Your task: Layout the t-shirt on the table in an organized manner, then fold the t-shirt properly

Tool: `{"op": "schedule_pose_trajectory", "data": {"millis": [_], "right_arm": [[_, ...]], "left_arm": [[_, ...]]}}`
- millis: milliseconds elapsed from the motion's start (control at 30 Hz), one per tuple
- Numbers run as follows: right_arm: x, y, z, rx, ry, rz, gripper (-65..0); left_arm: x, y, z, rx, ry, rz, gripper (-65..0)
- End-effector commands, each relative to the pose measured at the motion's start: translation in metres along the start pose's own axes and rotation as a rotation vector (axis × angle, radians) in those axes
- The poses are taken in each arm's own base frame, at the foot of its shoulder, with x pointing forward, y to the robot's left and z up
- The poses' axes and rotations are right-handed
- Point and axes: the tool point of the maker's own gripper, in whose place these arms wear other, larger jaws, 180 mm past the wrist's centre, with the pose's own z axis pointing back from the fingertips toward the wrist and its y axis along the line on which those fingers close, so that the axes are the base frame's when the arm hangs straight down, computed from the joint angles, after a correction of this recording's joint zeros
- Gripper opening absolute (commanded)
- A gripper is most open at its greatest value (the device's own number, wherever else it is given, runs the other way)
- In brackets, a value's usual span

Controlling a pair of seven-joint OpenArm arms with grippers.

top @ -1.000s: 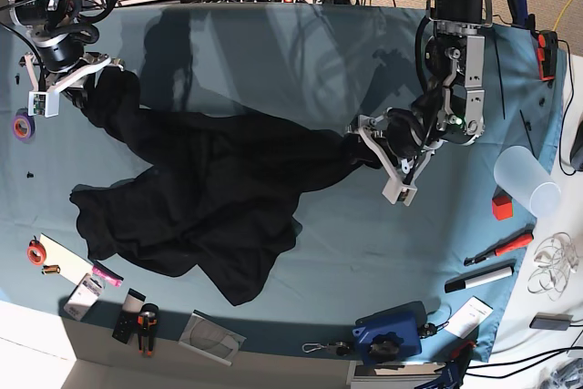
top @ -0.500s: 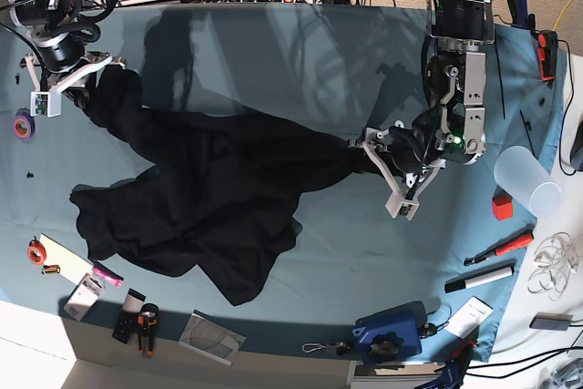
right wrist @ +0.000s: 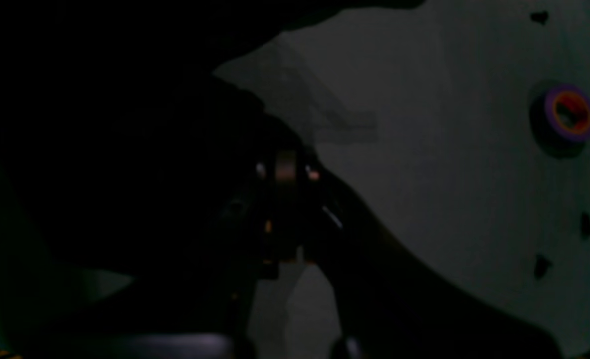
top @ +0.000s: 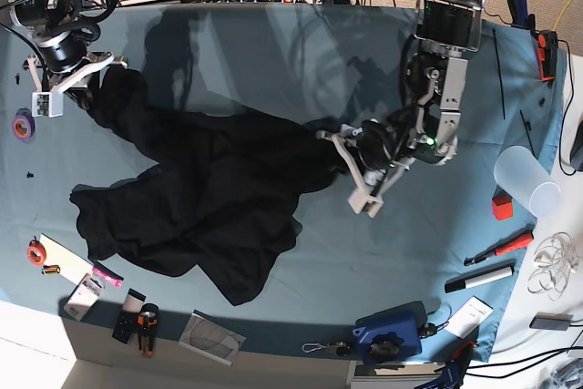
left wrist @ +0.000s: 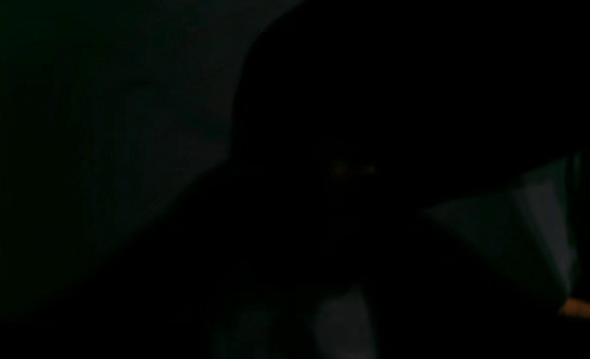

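Black cloth bunched diagonally across teal table [top: 273, 52]; t-shirt [top: 200, 198] not yet flat.
Right gripper [top: 77, 84] clamped on far corner. Left gripper [top: 351, 170] at near edge, jaw state unreadable. Risks: shallow pinch slipping, fabric dragging folded under.

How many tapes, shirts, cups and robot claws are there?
tapes: 2, purple tape and orange tape
shirt: 1
cup: 1
claws: 2, left claw and right claw
total: 6
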Motion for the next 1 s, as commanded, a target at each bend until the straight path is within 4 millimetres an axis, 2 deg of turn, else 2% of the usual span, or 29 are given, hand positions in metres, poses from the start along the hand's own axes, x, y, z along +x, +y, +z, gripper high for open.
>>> {"op": "schedule_pose_trajectory", "data": {"millis": [0,100,200,267,367,433,533,667,833,967], "right_arm": [[0.017,0.001,0.004,0.004,-0.071,0.023,-65.0],[0.034,-0.002,0.005,-0.003,-0.147,0.044,-65.0],[0.059,-0.009,0.004,-0.039,-0.228,0.066,-65.0],[0.079,-0.011,0.004,-0.047,-0.291,0.077,-65.0],[0.111,-0.013,0.007,-0.055,-0.403,0.07,-65.0],[0.129,-0.016,0.01,-0.071,-0.474,0.027,-65.0],[0.142,-0.016,0.011,-0.08,-0.528,-0.038,-65.0],[0.151,-0.002,0.009,-0.026,-0.583,-0.108,-65.0],[0.153,0.049,0.004,0.181,-0.583,-0.015,-65.0],[0.156,0.071,0.007,0.272,-0.608,-0.006,-65.0]], "left_arm": [[-0.013,0.004,0.0,0.024,0.075,-0.01,-64.0],[-0.017,0.01,0.007,0.036,0.105,0.008,-65.0],[-0.005,0.027,0.024,0.067,0.071,0.054,-65.0],[0.011,0.038,0.045,0.069,0.0,0.113,-65.0],[0.046,0.053,0.087,0.044,-0.185,0.133,-65.0],[0.059,0.059,0.116,0.012,-0.296,0.127,-65.0],[0.054,0.07,0.149,0.002,-0.364,0.106,-65.0],[0.035,0.082,0.187,0.045,-0.418,0.112,-65.0],[0.025,0.075,0.232,0.11,-0.506,0.044,-65.0],[0.025,0.058,0.271,0.199,-0.559,-0.069,-65.0]]}}
